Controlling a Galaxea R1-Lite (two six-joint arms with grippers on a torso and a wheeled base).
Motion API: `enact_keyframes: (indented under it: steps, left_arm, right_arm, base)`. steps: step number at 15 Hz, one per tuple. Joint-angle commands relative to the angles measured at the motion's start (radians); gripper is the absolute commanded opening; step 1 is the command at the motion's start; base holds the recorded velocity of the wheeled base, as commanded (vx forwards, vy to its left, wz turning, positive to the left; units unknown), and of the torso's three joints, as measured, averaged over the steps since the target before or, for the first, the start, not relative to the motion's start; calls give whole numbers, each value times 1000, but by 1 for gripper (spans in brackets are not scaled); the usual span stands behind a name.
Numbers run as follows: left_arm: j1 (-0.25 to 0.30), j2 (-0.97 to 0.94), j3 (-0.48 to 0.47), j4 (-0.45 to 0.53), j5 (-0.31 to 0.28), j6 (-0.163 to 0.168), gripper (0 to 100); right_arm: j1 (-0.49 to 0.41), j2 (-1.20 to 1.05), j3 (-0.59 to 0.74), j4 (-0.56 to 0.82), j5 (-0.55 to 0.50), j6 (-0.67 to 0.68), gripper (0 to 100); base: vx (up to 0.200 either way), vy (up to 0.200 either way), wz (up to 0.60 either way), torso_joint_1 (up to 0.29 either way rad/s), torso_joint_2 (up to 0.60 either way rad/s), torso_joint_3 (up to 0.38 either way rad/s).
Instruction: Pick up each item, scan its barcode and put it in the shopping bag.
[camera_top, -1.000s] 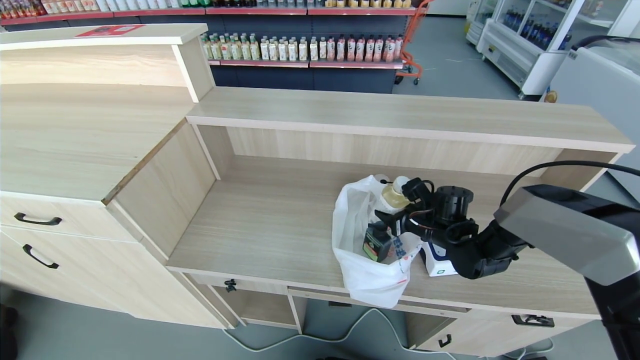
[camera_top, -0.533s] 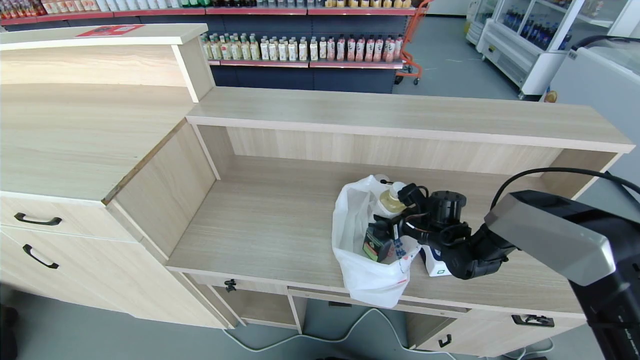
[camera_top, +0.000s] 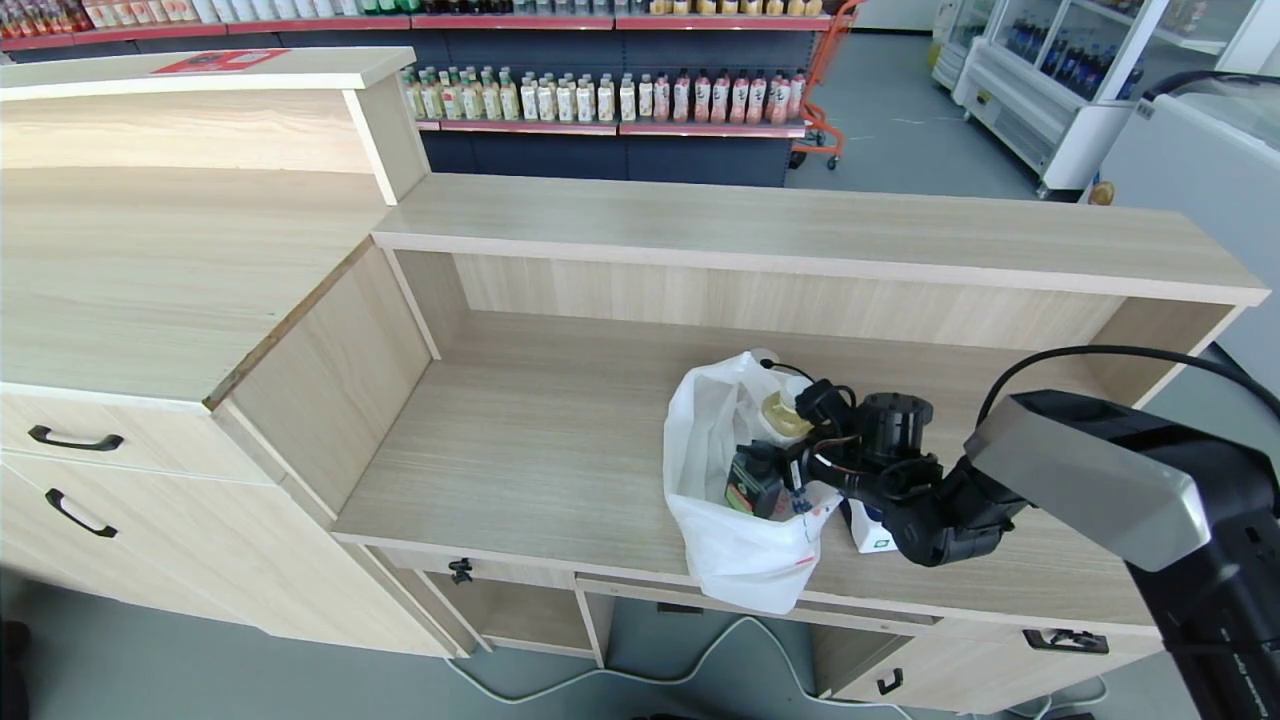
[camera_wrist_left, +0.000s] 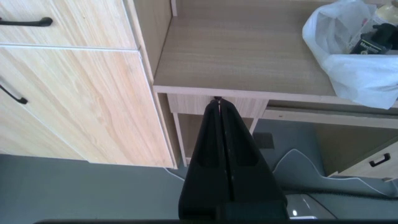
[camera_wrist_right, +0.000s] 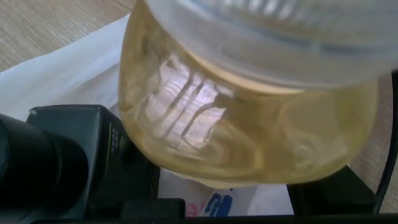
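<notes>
- While it hangs high in front of the counter (camera_top: 520, 450), well off to the left of the shopping bag (camera_top: 735, 555), the left gripper (camera_wrist_left: 219, 111) has its two fingers pressed flat together with nothing between them.
- The shopping bag is white plastic. It sits at the counter's front edge with its mouth open upward and its lower part sagging over that edge.
- Inside the bag, at its near side, a dark container (camera_top: 752, 485) stands upright.
- At the bag's open mouth, on its far right side, the right gripper (camera_top: 800, 432) is clamped on a bottle (camera_top: 781, 415) of pale yellow drink.
- Just beside the bag's right side lies a white box (camera_top: 868, 525), partly hidden by the arm.
- Far behind the bag stand store shelves (camera_top: 600, 100) lined with drinks.
</notes>
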Motion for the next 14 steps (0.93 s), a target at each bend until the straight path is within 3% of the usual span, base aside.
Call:
enact_keyframes:
  steps: [1, 7, 8, 14]
  left_arm:
    - [0, 0, 0, 0, 0, 0, 0]
    - [0, 0, 0, 0, 0, 0, 0]
    - [0, 0, 0, 0, 0, 0, 0]
    - [0, 0, 0, 0, 0, 0, 0]
  right_arm:
    - [-6, -2, 1, -2, 1, -6, 0]
    - [-29, -13, 44, -23, 2, -15, 0]
    - [-30, -18, 52, -31, 4, -15, 100]
    - [-42, -81, 90, -63, 10, 0, 100]
  base:
    - [0, 0, 0, 0, 0, 0]
    - [0, 0, 0, 0, 0, 0]
    - [0, 0, 0, 0, 0, 0]
    - [0, 0, 0, 0, 0, 0]
